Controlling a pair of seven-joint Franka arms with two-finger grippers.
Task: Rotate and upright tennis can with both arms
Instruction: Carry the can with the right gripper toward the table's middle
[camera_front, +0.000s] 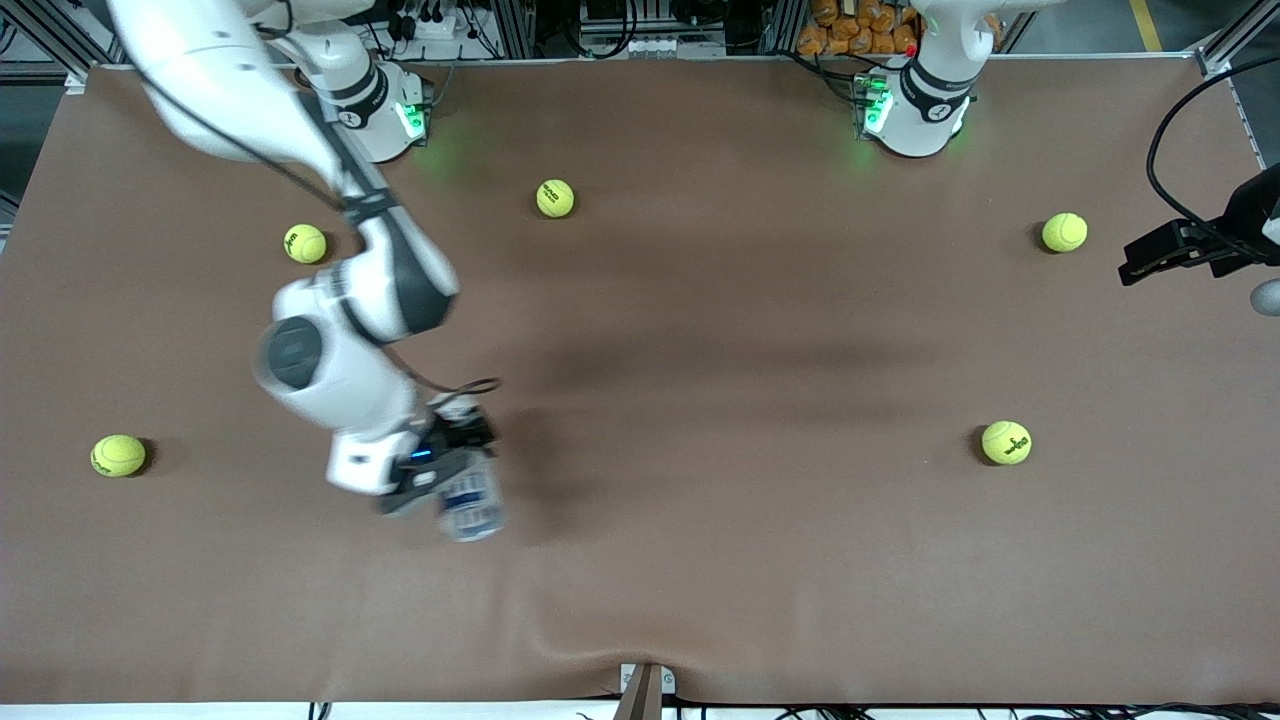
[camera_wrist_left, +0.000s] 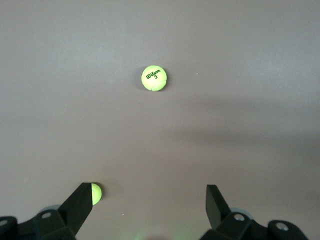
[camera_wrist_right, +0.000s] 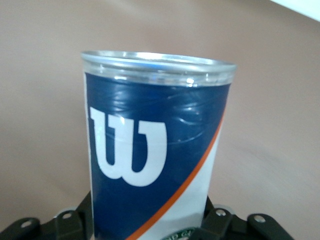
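The tennis can (camera_front: 472, 503), navy and white with a white "W" and an orange-red stripe, is held in my right gripper (camera_front: 440, 478) over the table toward the right arm's end. It looks tilted, with its clear rim end pointing away from the gripper. The right wrist view shows the can (camera_wrist_right: 155, 145) filling the frame, with my right gripper (camera_wrist_right: 150, 222) shut on its lower body. My left gripper (camera_front: 1140, 262) waits at the left arm's end of the table. In the left wrist view my left gripper (camera_wrist_left: 150, 197) is open and empty.
Several yellow-green tennis balls lie spread on the brown table (camera_front: 700, 350): one (camera_front: 555, 198) near the bases, one (camera_front: 305, 243) beside the right arm, one (camera_front: 118, 455), one (camera_front: 1064, 232) and one (camera_front: 1006, 442). The left wrist view shows two balls (camera_wrist_left: 154, 78) (camera_wrist_left: 95, 193).
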